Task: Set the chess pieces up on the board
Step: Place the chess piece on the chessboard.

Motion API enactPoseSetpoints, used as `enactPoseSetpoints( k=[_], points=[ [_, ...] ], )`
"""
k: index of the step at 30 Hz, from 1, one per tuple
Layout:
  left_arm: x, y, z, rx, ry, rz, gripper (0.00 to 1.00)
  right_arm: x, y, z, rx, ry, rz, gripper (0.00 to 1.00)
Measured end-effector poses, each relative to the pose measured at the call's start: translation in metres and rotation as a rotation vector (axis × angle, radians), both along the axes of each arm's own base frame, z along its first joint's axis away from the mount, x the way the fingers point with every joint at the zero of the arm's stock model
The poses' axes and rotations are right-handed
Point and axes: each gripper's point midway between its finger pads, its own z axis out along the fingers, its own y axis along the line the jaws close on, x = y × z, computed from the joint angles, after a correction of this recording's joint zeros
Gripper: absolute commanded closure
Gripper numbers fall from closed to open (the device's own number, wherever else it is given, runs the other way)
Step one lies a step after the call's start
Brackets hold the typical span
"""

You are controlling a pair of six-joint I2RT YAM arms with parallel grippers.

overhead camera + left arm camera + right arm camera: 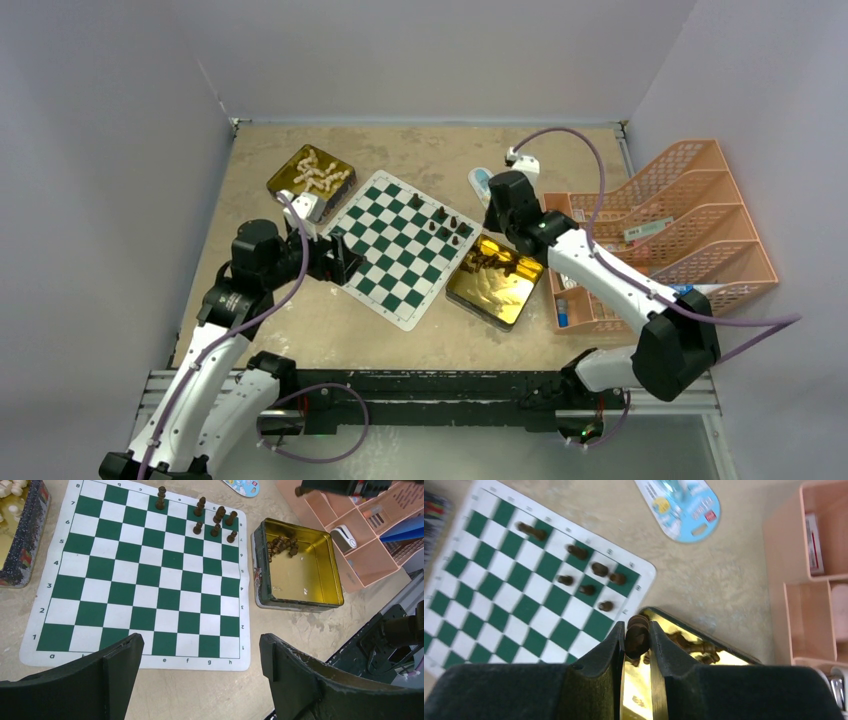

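Brown chess pieces [215, 530], seven in all, stand in the corner of your green-and-white board [150, 580] nearest one gold tin [305, 575], where a few more lie. Cream pieces [318, 172] fill a second tin [285, 183]. Your right gripper [636, 630], nearly closed, pinches one brown piece [637, 639] above the first tin's rim, with a peach organiser [690, 210] and blue packet [684, 507] nearby. Your left gripper [200, 645] gapes wide and empty at the board's opposite edge.

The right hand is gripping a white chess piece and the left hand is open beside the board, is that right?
Not quite. The chess piece pinched in the right hand is dark brown, not white, as the right wrist view shows. The rest holds: the left hand is open beside the board.
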Motion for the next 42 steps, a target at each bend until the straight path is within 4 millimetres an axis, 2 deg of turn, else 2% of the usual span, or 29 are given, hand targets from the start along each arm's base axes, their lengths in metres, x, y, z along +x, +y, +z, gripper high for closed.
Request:
enactPoseSetpoints(
  k=[4, 7, 11, 14, 24, 28, 31, 35, 38, 42],
  points=[
    [0.0, 0.001, 0.002, 0.0, -0.011, 0.005, 0.17, 0.016, 0.017, 0.04, 0.026, -0.062, 0.064, 0.85],
    [0.004, 0.004, 0.004, 0.004, -0.027, 0.028, 0.18, 0.032, 0.031, 0.06, 0.026, -0.089, 0.11, 0.84],
    [0.006, 0.008, 0.006, 0.01, -0.049, 0.05, 0.19, 0.053, 0.054, 0.073, 0.022, -0.096, 0.186, 0.84],
    [0.002, 0.008, 0.006, 0.016, -0.084, 0.035, 0.19, 0.071, 0.075, 0.074, 0.024, -0.092, 0.246, 0.84],
    [-0.001, 0.006, 0.005, 0.041, -0.125, -0.01, 0.11, 0.149, 0.155, 0.042, 0.007, -0.054, 0.401, 0.82],
    [0.0, 0.007, 0.003, 0.045, -0.118, -0.005, 0.11, 0.173, 0.19, 0.02, -0.009, -0.035, 0.447, 0.81],
    [0.0, 0.007, 0.003, 0.047, -0.117, -0.003, 0.11, 0.172, 0.211, -0.006, -0.028, -0.001, 0.48, 0.8],
    [0.001, 0.008, 0.003, 0.048, -0.118, 0.0, 0.1, 0.16, 0.223, -0.037, -0.048, 0.055, 0.513, 0.79],
    [0.001, 0.008, 0.003, 0.047, -0.118, 0.0, 0.1, 0.154, 0.231, -0.046, -0.043, 0.063, 0.536, 0.79],
    [0.001, 0.008, 0.002, 0.048, -0.116, 0.001, 0.1, 0.155, 0.234, -0.048, -0.041, 0.052, 0.544, 0.76]
  ],
)
